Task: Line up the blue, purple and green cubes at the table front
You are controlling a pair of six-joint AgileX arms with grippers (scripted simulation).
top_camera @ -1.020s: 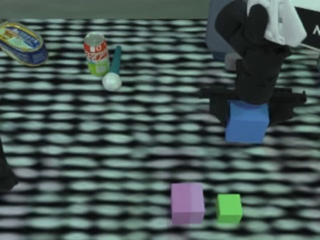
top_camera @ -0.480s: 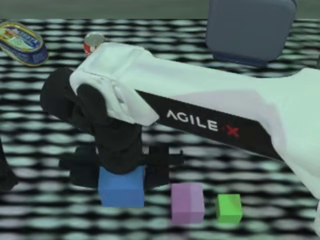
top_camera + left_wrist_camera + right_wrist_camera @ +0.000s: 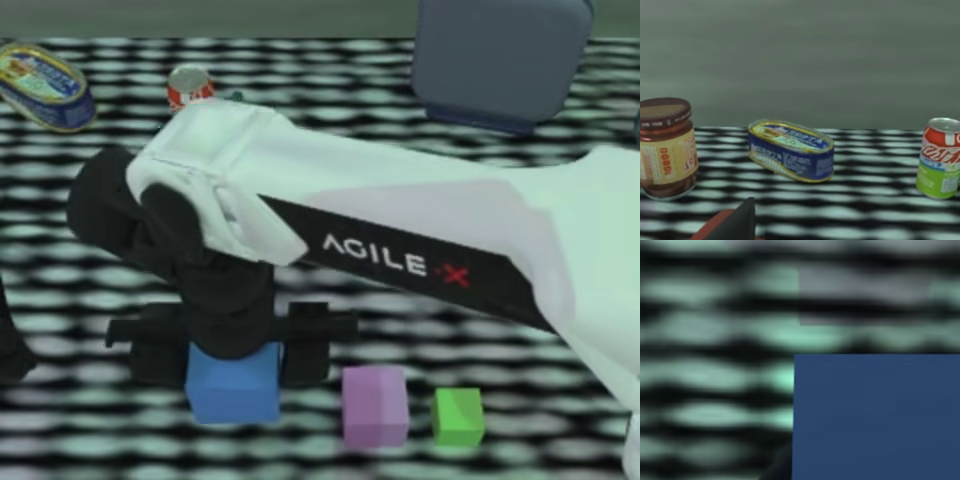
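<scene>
At the striped surface [image 3: 90, 440] front, the right claw [image 3: 232, 345], its arm reaching in from the right, is clamped on the blue cube [image 3: 233, 388], just left of the purple cube [image 3: 375, 404], with the green cube [image 3: 459, 416] rightmost. The left arm is parked at the left edge.

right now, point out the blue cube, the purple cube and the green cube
blue cube [image 3: 233, 385]: top view, its front face below the right gripper
purple cube [image 3: 375, 390]: top view, its top face
green cube [image 3: 459, 412]: top view, its top face
</scene>
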